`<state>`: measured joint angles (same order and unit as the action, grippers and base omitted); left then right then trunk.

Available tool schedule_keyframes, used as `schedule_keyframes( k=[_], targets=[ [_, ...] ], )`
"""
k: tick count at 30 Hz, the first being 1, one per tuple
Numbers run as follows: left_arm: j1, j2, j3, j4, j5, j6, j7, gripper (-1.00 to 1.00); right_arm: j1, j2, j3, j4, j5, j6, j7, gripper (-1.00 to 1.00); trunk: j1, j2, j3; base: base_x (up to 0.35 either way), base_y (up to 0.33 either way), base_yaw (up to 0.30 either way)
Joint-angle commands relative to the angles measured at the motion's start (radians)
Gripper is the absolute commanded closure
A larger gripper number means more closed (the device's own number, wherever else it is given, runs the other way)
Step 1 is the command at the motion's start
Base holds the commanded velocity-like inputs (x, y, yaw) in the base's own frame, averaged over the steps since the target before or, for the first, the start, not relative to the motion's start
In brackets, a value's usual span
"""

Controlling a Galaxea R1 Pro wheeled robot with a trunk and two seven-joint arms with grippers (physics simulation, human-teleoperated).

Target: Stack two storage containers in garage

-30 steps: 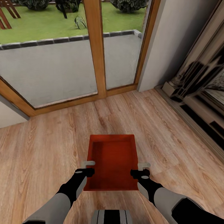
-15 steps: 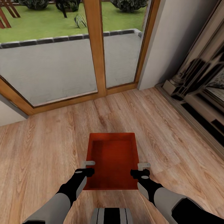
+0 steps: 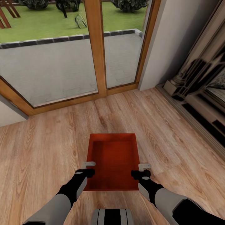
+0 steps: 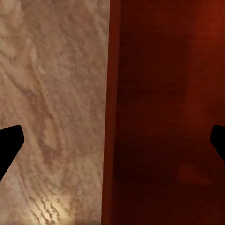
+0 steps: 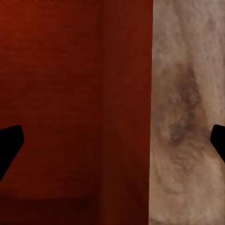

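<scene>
Change: nothing has shifted among the things since half a second ago; over the full second our head view slid slightly, a camera move.
Bin: we see one red-orange rectangular plastic storage container (image 3: 114, 161) with low straight walls, a flat ribbed bottom and nothing inside.
Bin position: it lies in front of us on the light wood-plank floor (image 3: 47, 147) of the living room, its long sides running away from us, well short of the wood-framed glass doors (image 3: 95, 50).
Left claw: our left gripper (image 3: 88, 168) hangs over the bin's left wall, its dark fingers (image 4: 9, 143) spread wide to either side of that wall, gripping nothing.
Right claw: our right gripper (image 3: 143, 170) sits over the right wall, fingertips (image 5: 9, 143) likewise wide apart, wall between them, no contact that we can see.
Surroundings: grey patio and lawn show through the glass; a dark, pale-trimmed fireplace surround (image 3: 200, 103) stands at our right.
</scene>
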<state>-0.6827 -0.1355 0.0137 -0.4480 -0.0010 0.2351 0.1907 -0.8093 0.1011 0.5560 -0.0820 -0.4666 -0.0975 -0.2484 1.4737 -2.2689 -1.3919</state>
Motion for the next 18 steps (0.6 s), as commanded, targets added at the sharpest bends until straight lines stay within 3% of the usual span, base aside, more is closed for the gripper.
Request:
schedule_keyframes(
  k=[1,18],
  targets=[
    [0.0,0.0,0.001,-0.002,0.0,0.006,0.003,-1.0,-0.001,0.0,0.009,0.001,-0.01,-0.003,-0.003,-1.0,0.0,0.0,-0.001,0.0,0.0,0.0],
    [0.0,0.0,0.0,-0.002,-0.001,0.002,0.007,-1.0,-0.001,0.0,0.009,0.001,-0.011,-0.003,-0.003,-1.0,0.0,0.0,-0.001,0.0,0.0,0.0]
  ],
)
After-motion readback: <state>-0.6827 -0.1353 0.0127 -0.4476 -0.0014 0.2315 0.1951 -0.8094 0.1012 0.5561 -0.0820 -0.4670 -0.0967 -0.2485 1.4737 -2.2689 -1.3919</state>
